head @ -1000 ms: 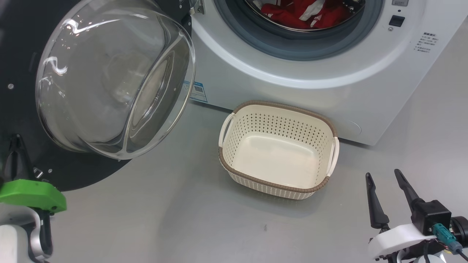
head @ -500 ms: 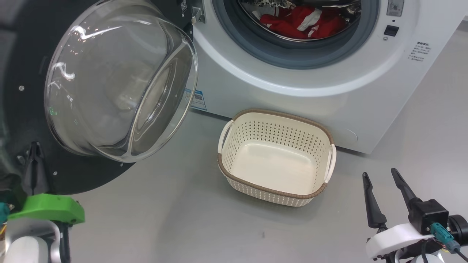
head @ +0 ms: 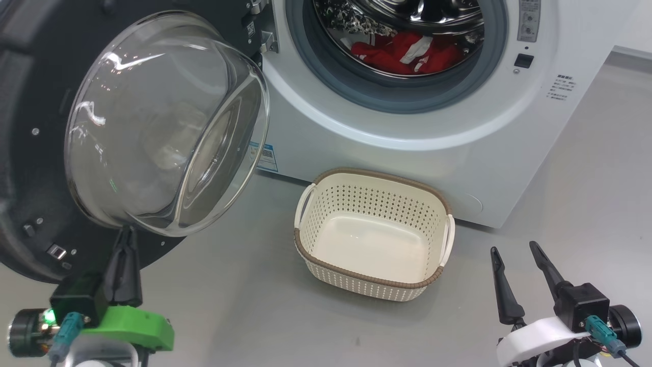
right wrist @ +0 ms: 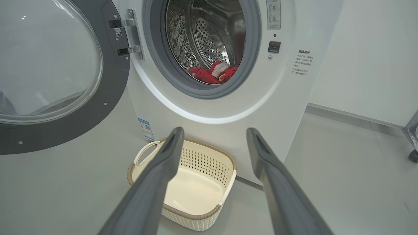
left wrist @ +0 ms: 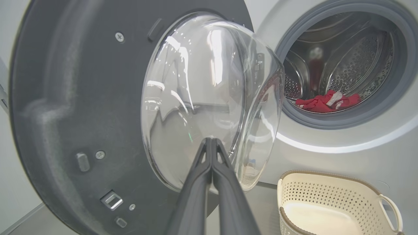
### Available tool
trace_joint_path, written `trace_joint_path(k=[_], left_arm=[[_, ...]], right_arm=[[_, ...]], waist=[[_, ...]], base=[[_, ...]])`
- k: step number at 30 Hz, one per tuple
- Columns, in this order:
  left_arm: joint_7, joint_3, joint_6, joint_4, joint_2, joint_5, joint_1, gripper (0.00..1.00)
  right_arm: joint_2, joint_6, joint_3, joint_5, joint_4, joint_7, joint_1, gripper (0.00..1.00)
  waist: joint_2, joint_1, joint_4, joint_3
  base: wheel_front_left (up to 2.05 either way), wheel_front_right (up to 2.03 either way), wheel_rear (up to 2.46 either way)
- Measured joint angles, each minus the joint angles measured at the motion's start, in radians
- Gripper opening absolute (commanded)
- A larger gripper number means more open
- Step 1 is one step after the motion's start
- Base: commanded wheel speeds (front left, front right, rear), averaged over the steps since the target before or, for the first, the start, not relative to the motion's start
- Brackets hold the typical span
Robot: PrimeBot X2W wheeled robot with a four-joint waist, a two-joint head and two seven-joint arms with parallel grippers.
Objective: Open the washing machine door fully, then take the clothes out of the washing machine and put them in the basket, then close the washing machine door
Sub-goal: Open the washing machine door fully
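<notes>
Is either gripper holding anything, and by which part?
Nothing is held: the left gripper is shut empty near the round black door, the right gripper open.

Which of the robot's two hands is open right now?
The right gripper: its two dark fingers stand wide apart, holding nothing, while those of the left gripper are pressed together.
</notes>
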Motion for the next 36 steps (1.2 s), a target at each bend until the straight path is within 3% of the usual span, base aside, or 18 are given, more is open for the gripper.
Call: trace_joint_path(k=[10,11,13,15,16,17,18,36], left_arm=[[0.04,-0.096,-0.038,-0.064,-0.026,0.005,0.046,0.0],[0.043,-0.104,-0.043,-0.066,-0.029,0.005,0.051,0.16],[0.052,-0.122,-0.048,-0.069,-0.031,0.006,0.06,0.3],[0.062,-0.134,-0.052,-0.071,-0.032,0.007,0.067,0.62],[0.062,-0.138,-0.052,-0.073,-0.033,0.007,0.071,0.73],[0.062,-0.14,-0.052,-0.074,-0.033,0.008,0.075,0.96],[0.065,-0.142,-0.052,-0.076,-0.034,0.008,0.079,1.0],[0.095,-0.138,-0.031,-0.1,-0.042,0.01,0.107,1.0]], right_arm=[[0.005,0.0,0.007,0.0,0.002,0.0,0.001,1.0],[0.007,0.0,0.007,0.0,0.002,0.0,0.001,1.0],[0.009,0.0,0.008,0.0,0.003,0.0,0.001,1.0],[0.012,0.0,0.009,0.0,0.004,0.0,0.001,1.0],[0.013,0.0,0.01,0.0,0.004,0.0,0.001,1.0],[0.014,0.0,0.01,0.0,0.004,0.0,0.001,1.0],[0.016,0.0,0.011,0.0,0.005,0.0,0.001,1.0],[0.022,0.0,0.027,-0.004,0.0,-0.001,0.0,1.0]], waist=[[0.0,0.0,-0.054,-0.018],[0.0,0.0,-0.061,-0.019],[0.0,0.0,-0.075,-0.022],[0.0,0.0,-0.089,-0.025],[0.0,0.0,-0.097,-0.026],[0.0,0.0,-0.104,-0.028],[0.0,0.0,-0.112,-0.029],[0.0,0.0,-0.255,-0.032]], base=[[0.0,0.0,0.0],[0.0,0.0,0.0],[0.0,0.0,0.0],[0.0,0.0,0.0],[0.0,0.0,0.0],[0.0,0.0,0.0],[0.0,0.0,0.0],[0.0,0.0,0.0]])
